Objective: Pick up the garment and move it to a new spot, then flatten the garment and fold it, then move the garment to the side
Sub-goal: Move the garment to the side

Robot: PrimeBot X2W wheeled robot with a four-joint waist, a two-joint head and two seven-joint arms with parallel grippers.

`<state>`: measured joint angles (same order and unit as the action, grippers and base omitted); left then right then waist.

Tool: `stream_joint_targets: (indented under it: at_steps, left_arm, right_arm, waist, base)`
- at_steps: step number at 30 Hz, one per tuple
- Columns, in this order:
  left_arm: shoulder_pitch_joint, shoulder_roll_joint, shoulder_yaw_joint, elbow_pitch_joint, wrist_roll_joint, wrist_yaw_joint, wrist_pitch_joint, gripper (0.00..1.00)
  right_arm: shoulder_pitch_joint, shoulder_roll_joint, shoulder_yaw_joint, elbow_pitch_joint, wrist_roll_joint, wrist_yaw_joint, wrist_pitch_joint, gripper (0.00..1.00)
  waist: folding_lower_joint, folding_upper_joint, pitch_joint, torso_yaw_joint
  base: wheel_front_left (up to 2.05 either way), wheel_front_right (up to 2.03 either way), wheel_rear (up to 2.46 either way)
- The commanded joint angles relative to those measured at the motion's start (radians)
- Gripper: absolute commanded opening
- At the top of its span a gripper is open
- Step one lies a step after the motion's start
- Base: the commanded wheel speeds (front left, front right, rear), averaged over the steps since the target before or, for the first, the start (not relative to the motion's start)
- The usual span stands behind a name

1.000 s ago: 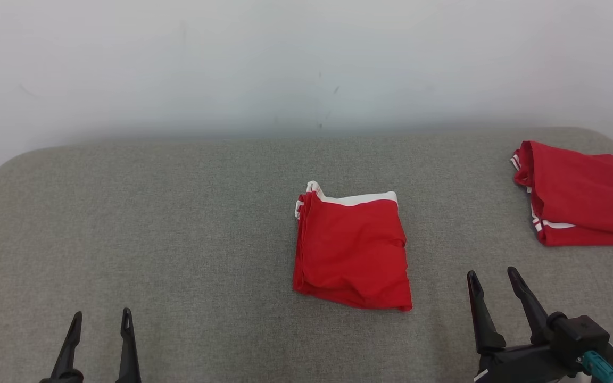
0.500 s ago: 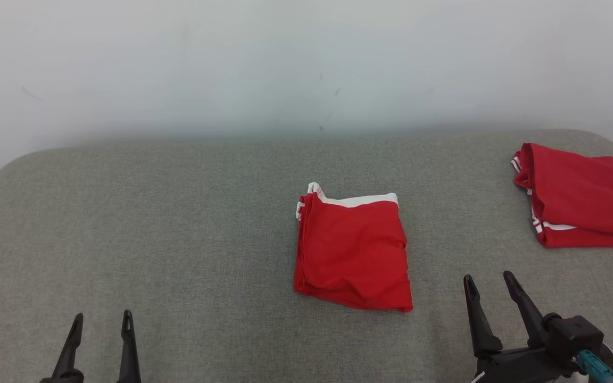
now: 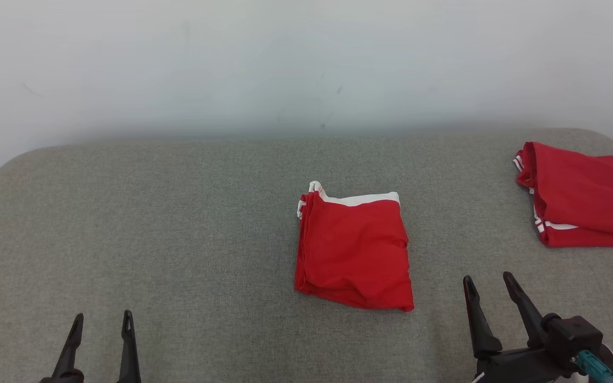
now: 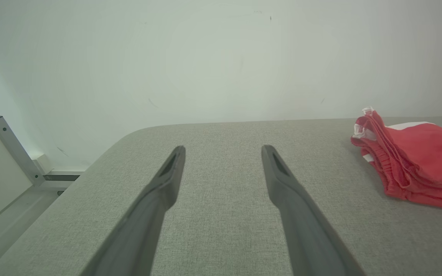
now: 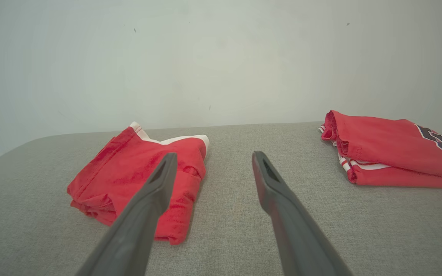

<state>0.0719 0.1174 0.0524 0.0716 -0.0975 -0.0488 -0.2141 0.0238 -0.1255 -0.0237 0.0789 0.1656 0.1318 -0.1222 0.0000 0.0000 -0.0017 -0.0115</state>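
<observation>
Garment (image 3: 353,250), red and folded, lies at the centre of the bench (image 3: 179,223). From it, the left fingers (image 3: 127,340) at 8 o'clock and the right fingers (image 3: 478,319) at 4 o'clock are spread, empty and clear of it. A jersey (image 3: 583,197) lies at 2 o'clock.

Red, white-trimmed garment (image 3: 353,252); grey table (image 3: 179,239)

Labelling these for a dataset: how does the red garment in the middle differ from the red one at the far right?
The middle garment is plain red with a white band on its far edge; the right garment has a dark printed numeral and thin white stripes. The middle garment lies centrally; the right garment lies farther back at the right end. Both are red, folded, on the grey surface.
</observation>
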Motion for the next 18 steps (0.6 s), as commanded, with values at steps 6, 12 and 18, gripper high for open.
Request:
stream_joint_targets:
  at_steps: [6, 12, 18]
  left_arm:
    - [0.005, 0.006, -0.004, 0.001, -0.007, 0.009, -0.002, 1.0]
    - [-0.005, 0.006, -0.009, 0.01, -0.011, 0.015, -0.006, 1.0]
    - [-0.027, -0.001, -0.027, 0.024, -0.01, 0.018, -0.009, 1.0]
  right_arm:
    - [0.01, 0.003, 0.0, 0.007, -0.002, -0.003, 0.004, 1.0]
    - [-0.057, 0.011, 0.007, 0.045, -0.001, -0.003, 0.008, 1.0]
    - [-0.194, 0.022, -0.006, 0.137, 0.009, -0.003, 0.035, 1.0]
  waist:
    - [0.0, 0.0, -0.001, 0.001]
    - [0.0, 0.0, 0.005, 0.008]
    - [0.0, 0.0, 0.015, 0.038]
  base:
    - [0.0, 0.0, 0.0]
    - [0.0, 0.0, 0.0]
    - [0.0, 0.0, 0.0]
